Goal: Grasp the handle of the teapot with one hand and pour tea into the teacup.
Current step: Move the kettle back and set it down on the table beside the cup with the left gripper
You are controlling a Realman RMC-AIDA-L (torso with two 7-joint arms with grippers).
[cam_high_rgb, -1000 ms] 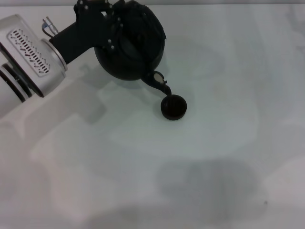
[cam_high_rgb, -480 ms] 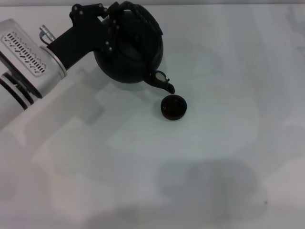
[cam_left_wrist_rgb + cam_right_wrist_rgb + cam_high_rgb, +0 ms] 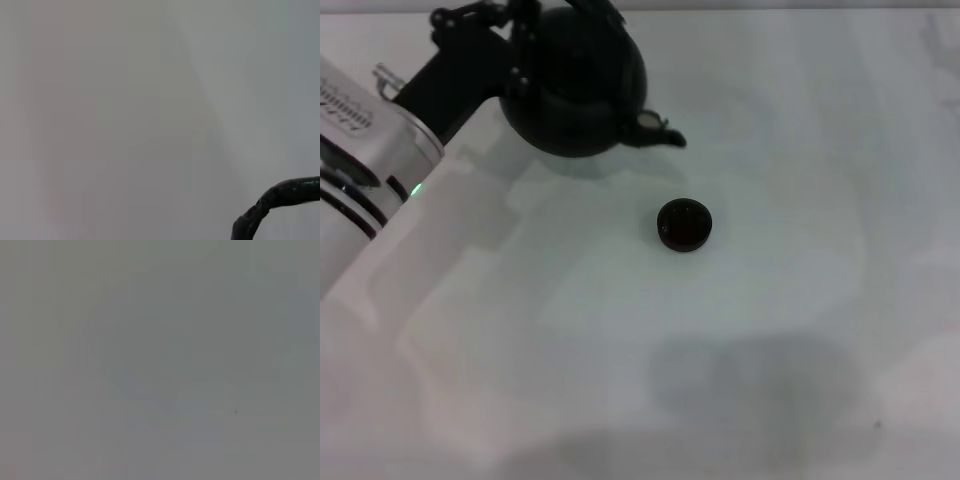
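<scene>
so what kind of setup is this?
Looks like a bare lab test bench, not a kitchen: plain white tabletop, only a black teapot held by the left gripper and one small teacup.

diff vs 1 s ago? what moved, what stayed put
The left gripper, still holding the teapot by its handle, carried it back and to the robot's left, away from the teacup. The spout, which hung tilted right over the cup's rim, now points sideways well clear of it. The cup stayed where it was on the table.
</scene>
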